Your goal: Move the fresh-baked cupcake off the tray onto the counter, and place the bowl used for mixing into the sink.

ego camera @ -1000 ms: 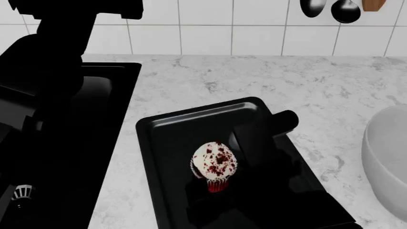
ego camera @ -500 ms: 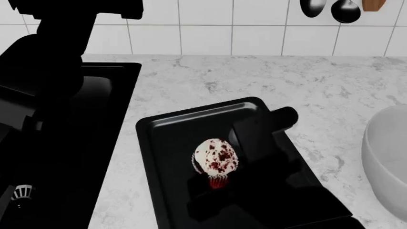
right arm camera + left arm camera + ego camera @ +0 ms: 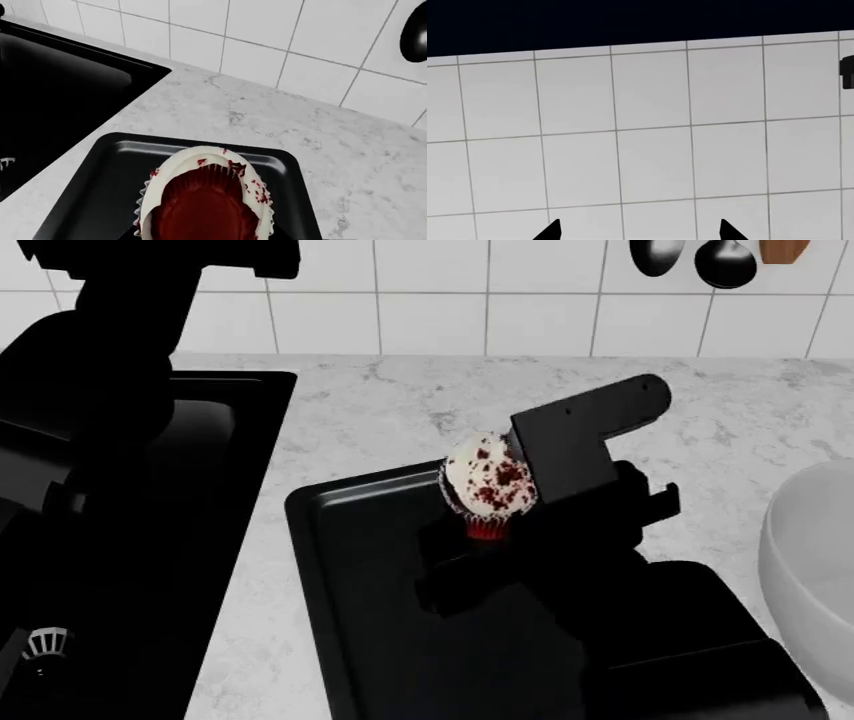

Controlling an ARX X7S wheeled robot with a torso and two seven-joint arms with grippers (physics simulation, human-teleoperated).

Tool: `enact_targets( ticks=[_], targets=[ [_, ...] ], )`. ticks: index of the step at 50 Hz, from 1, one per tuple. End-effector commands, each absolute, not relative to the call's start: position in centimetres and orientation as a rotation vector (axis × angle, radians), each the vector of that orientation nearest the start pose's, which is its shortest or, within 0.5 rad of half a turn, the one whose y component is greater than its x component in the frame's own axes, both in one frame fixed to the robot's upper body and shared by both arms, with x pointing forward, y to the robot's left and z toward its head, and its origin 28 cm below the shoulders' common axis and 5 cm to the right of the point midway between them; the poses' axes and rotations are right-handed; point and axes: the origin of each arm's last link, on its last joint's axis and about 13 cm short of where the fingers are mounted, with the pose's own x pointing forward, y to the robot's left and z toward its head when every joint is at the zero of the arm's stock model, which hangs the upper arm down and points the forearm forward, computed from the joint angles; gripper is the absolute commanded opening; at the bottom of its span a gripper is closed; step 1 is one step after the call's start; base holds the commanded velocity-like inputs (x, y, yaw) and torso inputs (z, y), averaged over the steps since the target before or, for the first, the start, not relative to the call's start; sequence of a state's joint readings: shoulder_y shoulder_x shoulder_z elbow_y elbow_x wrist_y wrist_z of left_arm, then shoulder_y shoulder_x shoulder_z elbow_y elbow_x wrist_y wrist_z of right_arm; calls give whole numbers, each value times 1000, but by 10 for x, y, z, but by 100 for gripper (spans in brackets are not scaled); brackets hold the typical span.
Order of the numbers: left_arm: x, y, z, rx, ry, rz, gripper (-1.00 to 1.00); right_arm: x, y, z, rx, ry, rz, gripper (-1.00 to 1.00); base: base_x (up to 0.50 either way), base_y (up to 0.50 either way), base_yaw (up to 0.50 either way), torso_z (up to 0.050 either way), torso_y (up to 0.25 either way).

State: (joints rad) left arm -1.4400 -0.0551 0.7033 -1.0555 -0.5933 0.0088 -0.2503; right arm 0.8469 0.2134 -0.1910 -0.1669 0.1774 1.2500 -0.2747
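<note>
**Cupcake lifted clear of the tray, bowl waiting**

At nine o'clock in the head view lies the sink point(image 3: 200, 440), with the left arm dark above it. The left gripper point(image 3: 637, 231) faces the wall tiles, its jaws apart and empty. At the centre sits the tray point(image 3: 360, 580), bare where its floor shows. Just above its far edge, toward twelve o'clock, the right gripper point(image 3: 497, 530) holds the cupcake point(image 3: 489, 483) roughly upright, jaws clamped on the red liner; the wrist view shows the liner facing the camera. Beyond lies the marble surface point(image 3: 400, 405). At three o'clock the bowl point(image 3: 807, 580) stands on that surface.

The cupcake looks light, soft and easily crushed; hold the liner low, never the frosting. The bowl seems stiff and smooth, best taken by its rim.
</note>
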Motion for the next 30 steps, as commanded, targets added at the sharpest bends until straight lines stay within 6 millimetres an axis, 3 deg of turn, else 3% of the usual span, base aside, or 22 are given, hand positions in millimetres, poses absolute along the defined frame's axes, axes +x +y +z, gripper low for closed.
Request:
enact_targets(
  ticks=[1,30],
  targets=[
    [434,173,272,51,-296,-13,100,331,-122,219,-165,183,240,-100,0,0,0,0,0],
    [434,171,271,89,-297,-12,100,355,-128,244,-222,90,107,-100,0,0,0,0,0]
  ],
)
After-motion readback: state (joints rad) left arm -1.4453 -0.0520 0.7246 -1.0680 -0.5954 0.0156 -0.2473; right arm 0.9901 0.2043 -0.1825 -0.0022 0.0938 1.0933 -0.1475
